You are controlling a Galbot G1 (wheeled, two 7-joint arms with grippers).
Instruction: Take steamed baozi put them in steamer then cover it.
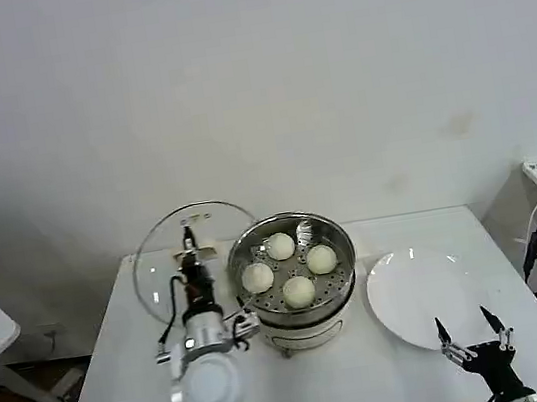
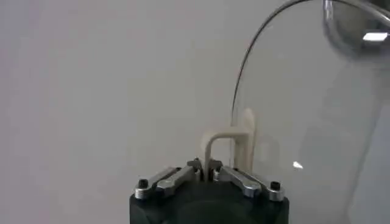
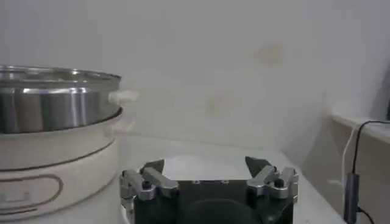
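Four smooth, creamy-white steamed baozi (image 1: 289,266) are seen on the perforated tray of the shiny steel steamer (image 1: 331,230), at the centre of the head view on the white table (image 1: 306,382). Left of it, the clear glass cover (image 1: 159,249) is held tilted on edge, its cream handle (image 2: 234,141) clamped by the closed left gripper (image 1: 189,241). At lower right, the right gripper (image 1: 473,334) is held wide open beside the white plate (image 1: 416,296).

No readable text, labels, brands or numbers on anything in view
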